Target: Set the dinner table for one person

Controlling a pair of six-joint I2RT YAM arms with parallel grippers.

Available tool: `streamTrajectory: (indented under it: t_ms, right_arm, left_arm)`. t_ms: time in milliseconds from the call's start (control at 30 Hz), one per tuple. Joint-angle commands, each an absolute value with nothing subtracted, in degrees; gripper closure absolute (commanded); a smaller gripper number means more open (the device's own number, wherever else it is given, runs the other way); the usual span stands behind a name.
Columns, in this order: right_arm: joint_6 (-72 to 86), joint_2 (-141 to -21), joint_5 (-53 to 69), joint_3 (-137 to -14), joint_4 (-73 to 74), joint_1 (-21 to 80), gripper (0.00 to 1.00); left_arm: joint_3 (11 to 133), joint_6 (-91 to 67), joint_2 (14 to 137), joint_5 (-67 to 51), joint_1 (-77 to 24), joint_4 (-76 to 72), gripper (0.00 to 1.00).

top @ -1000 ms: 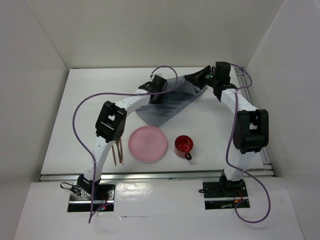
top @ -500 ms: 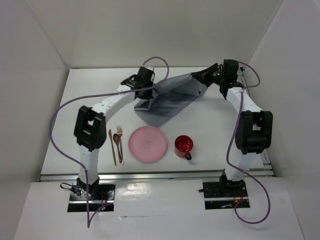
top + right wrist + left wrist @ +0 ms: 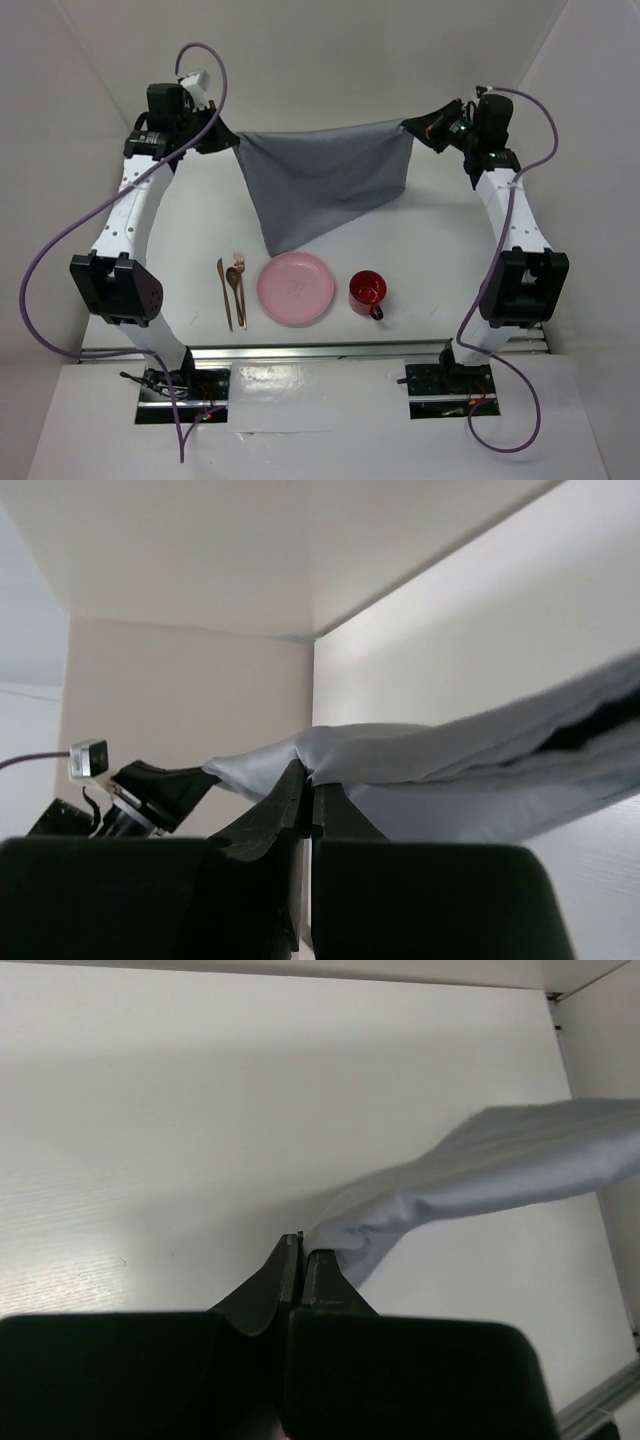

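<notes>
A grey cloth (image 3: pixel 325 185) hangs stretched in the air above the white dinner table (image 3: pixel 440 250). My left gripper (image 3: pixel 232 142) is shut on its left corner, seen in the left wrist view (image 3: pixel 302 1252) with the cloth (image 3: pixel 500 1165) running off to the right. My right gripper (image 3: pixel 410 125) is shut on its right corner, seen in the right wrist view (image 3: pixel 310 780) with the cloth (image 3: pixel 450 755) beyond. The cloth's lower tip hangs near a pink plate (image 3: pixel 296 288). A red mug (image 3: pixel 367 292) stands right of the plate.
Copper cutlery (image 3: pixel 233 290), a knife, a spoon and a fork, lies left of the plate. A metal rail (image 3: pixel 320 350) runs along the table's near edge. White walls enclose the table on three sides.
Both arms have risen and spread apart, the left one swinging far to the back left. The cloth has been lifted off the table and pulled taut between the grippers.
</notes>
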State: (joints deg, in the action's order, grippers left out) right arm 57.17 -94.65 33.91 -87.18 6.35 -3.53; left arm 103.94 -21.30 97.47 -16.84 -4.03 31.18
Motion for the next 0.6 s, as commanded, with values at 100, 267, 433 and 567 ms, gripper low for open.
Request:
streamTrajectory:
  t_ms: [100, 267, 433, 567]
  right_arm:
    - [50.1, -86.8, 34.9, -96.6, 14.1, -6.3, 1.00]
    - [47.5, -84.6, 35.4, -100.5, 19.2, -6.9, 1.00]
    - [46.9, -79.3, 36.0, -99.0, 20.4, -6.9, 1.00]
    - [46.9, -78.7, 35.3, -98.4, 20.9, -6.9, 1.00]
  left_arm:
    - [112.1, -23.7, 98.4, -31.8, 2.6, 32.7, 1.00]
    - [110.5, -26.3, 93.2, -37.9, 6.8, 31.0, 1.00]
    - [109.0, -28.2, 89.2, -41.0, 10.6, 30.4, 1.00]
    - [114.3, -27.6, 91.2, -40.3, 12.0, 37.2, 1.00]
